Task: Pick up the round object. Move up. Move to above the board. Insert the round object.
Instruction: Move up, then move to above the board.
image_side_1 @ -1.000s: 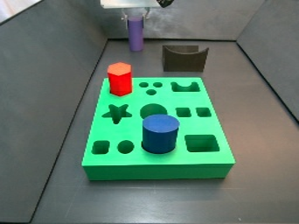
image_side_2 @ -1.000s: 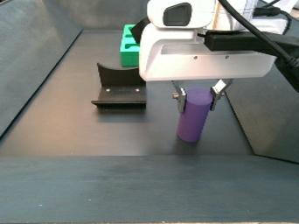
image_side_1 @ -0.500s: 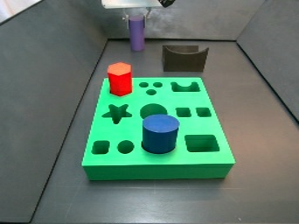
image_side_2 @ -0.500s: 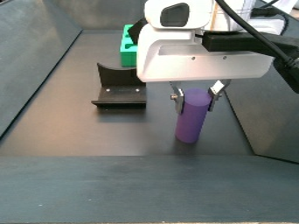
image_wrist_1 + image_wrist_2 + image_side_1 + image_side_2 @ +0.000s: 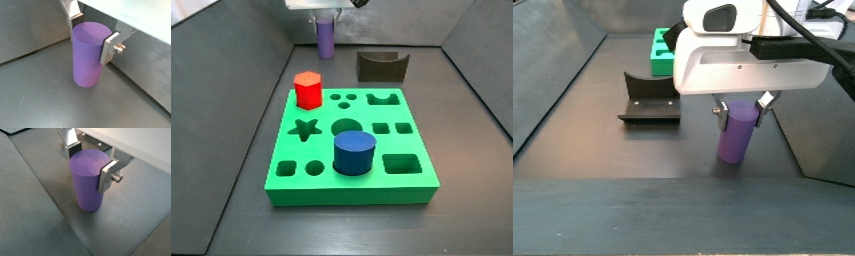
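The round object is a tall slim purple cylinder [image 5: 736, 135], upright at the far end of the floor, away from the board; it also shows in a side view [image 5: 327, 40]. My gripper [image 5: 740, 108] comes down over its top. In both wrist views the silver fingers [image 5: 110, 47] [image 5: 107, 177] press on opposite sides of the cylinder [image 5: 87, 55] [image 5: 87, 188], near its upper rim. I cannot tell whether its base rests on the floor or hangs just above it. The bright-green board [image 5: 331, 190] with shaped holes lies nearer the middle, and shows partly behind the gripper [image 5: 660, 50].
A red hexagonal prism [image 5: 307, 90] and a short wide dark-blue cylinder [image 5: 354, 153] stand in the board. The dark fixture [image 5: 382, 66] [image 5: 647, 100] stands on the floor between board and cylinder, off to one side. Grey walls enclose the floor.
The gripper and the purple cylinder have shifted together very slightly sideways. The fixture and board have not moved.
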Robot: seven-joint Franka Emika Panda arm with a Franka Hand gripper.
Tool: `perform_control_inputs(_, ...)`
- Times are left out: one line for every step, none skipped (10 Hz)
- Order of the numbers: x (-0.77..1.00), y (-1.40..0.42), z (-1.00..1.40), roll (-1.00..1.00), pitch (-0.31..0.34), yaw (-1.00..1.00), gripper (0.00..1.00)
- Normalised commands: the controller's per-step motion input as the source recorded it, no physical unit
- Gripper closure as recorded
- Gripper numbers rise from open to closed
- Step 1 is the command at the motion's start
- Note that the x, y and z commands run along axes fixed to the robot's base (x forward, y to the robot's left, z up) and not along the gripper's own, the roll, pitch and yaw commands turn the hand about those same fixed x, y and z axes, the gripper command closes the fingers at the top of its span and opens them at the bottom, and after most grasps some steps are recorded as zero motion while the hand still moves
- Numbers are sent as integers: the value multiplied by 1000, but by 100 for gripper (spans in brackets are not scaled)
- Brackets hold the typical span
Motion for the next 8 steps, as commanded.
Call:
perform_control_inputs(0, 0, 833, 0, 0, 0, 100)
perform_control_inputs(53, 8, 815, 19, -23, -37, 100)
perform_control_inputs(29, 8, 667, 41, 2, -49, 100)
perform_control_inputs(17, 8, 572, 53, 18, -47, 100)
perform_control_inputs(-2, 2, 378, 72, 46, -38, 100)
perform_control_inputs(-10, 2, 234, 85, 61, -27, 100)
perform_control_inputs(105, -134, 1000, -22, -60, -50, 100)
perform_control_inputs(107, -135, 1000, -20, -60, -42, 100)
